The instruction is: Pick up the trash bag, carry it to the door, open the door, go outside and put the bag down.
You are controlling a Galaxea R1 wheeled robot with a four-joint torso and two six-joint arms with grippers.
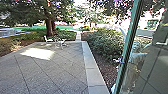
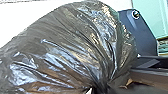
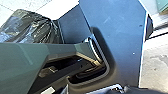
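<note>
The left gripper (image 2: pixel 99 90) is clenching the gathered neck of the trash bag (image 2: pixel 72 47), and the bag's full, shiny body is bulging out from that grip. What the right gripper is doing, clenching or releasing, cannot be told. In the head view, the paved yard (image 1: pixel 52 72) is spreading from 10 to 12 o'clock, with a white table and chairs (image 1: pixel 59 43) standing far off at 11 and shrubs (image 1: pixel 102 41) growing at 1. A green door frame (image 1: pixel 128 47) is slanting up at 2 o'clock, and the robot's own blurred white arm is apparently showing behind its glass. Judging by this, the picking up is done, and the way out is lying open; whether the robot is already standing fully outside is staying unclear. The putting down is remaining, since the bag is hanging in the grip.
</note>
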